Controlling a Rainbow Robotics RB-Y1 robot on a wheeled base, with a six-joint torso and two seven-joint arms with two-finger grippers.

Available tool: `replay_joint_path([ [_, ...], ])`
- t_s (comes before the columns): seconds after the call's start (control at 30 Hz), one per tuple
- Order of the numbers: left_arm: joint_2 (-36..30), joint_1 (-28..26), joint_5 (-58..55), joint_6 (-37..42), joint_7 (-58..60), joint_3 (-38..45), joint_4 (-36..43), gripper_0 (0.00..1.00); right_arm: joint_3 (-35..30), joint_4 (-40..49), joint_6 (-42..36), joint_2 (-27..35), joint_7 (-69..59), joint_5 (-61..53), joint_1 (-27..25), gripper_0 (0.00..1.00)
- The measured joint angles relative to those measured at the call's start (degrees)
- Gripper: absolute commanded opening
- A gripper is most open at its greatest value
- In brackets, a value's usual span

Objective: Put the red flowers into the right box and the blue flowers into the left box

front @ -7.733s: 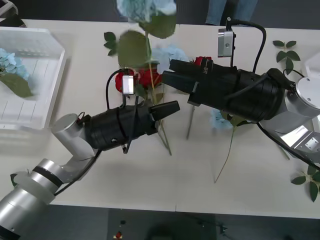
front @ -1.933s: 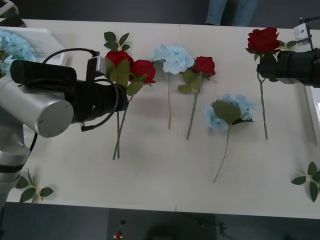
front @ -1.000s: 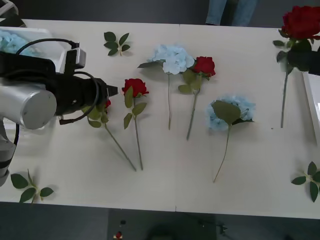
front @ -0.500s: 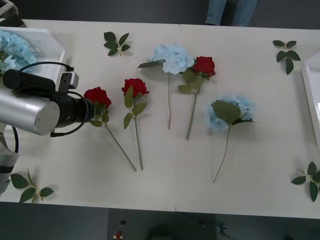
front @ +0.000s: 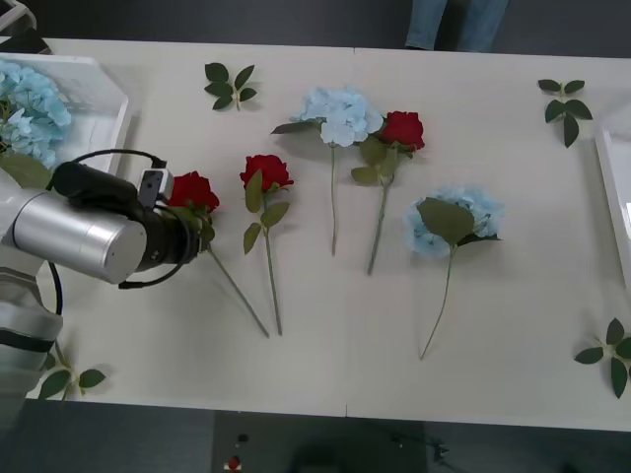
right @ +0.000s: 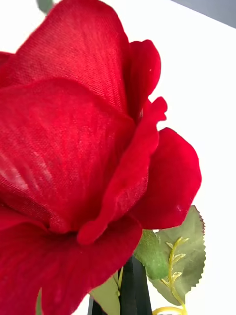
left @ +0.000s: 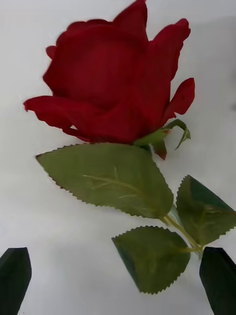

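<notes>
Left gripper, with its two black fingers spread wide apart, hung over the nearest rose, which lay flat on the table just beside the left box. I judged the step in hand to be a pick of this rose, which belongs in the right box at the right-hand end of the table. To do it well, I would have lowered with the fingers straddling the thin stem below the bloom, set across the stem and not along it, and kept clear of the leaves, since a leaf caught between the pads would likely let the stem slip. The left wrist view gave the detail that I needed for this: the bloom, three toothed leaves and the gap between the fingers. The front view gave instead the layout: two other roses and two blue flowers on the table between the boxes, and more blue flowers already lying in the left box. Right gripper had its fingers pressed together on the stem of a carried rose, seen close in the right wrist view above a white surface; where it stood over the table I could not tell.
</notes>
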State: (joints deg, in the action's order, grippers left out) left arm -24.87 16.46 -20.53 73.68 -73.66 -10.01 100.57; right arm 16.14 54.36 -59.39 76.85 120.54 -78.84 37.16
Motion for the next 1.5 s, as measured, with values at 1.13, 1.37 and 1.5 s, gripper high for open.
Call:
replay_joint_path([
  [1.13,5.6,4.1,8.1,-13.1,0.0,-3.6,-12.9,0.00,11.4,-0.8,-4.8,-0.4,-7.7,-23.1,5.0,1.00],
  [1.37,5.4,4.1,1.4,-13.0,0.0,-3.6,-10.3,0.00,11.4,11.3,-1.9,-0.4,-7.7,-29.6,-1.4,1.00],
  [1.5,4.0,3.8,-5.4,-7.0,0.0,-1.2,-0.3,0.00,11.3,19.3,1.7,-0.4,-8.4,-29.6,-4.9,1.00],
])
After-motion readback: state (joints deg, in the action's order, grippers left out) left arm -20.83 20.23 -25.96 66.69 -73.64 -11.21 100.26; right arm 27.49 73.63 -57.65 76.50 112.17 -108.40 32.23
